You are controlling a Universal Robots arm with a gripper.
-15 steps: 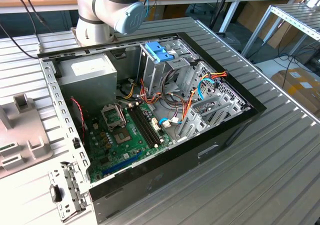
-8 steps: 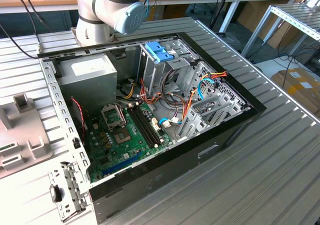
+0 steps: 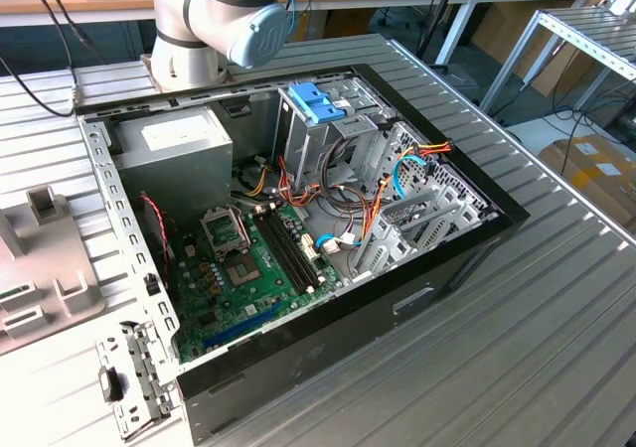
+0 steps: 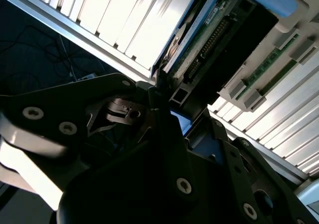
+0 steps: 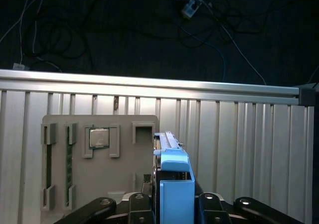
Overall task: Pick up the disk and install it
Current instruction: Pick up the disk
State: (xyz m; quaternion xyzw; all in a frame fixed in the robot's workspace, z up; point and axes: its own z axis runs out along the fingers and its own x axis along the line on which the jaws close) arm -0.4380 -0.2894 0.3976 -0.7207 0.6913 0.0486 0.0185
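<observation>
Inside your pincer [image 5: 174, 206] sits the disk [image 5: 175, 181], clamped by its blue rail: the pick-up is done. Next comes the carry to the open computer case.

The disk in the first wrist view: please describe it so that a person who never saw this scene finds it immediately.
On the ribbed metal table lies a grey holder tray with recesses. Above the table and tray the disk hangs in the gripper's fingers. Its bright blue plastic rail sets it apart from the silver processor chip and the green memory sticks.
</observation>
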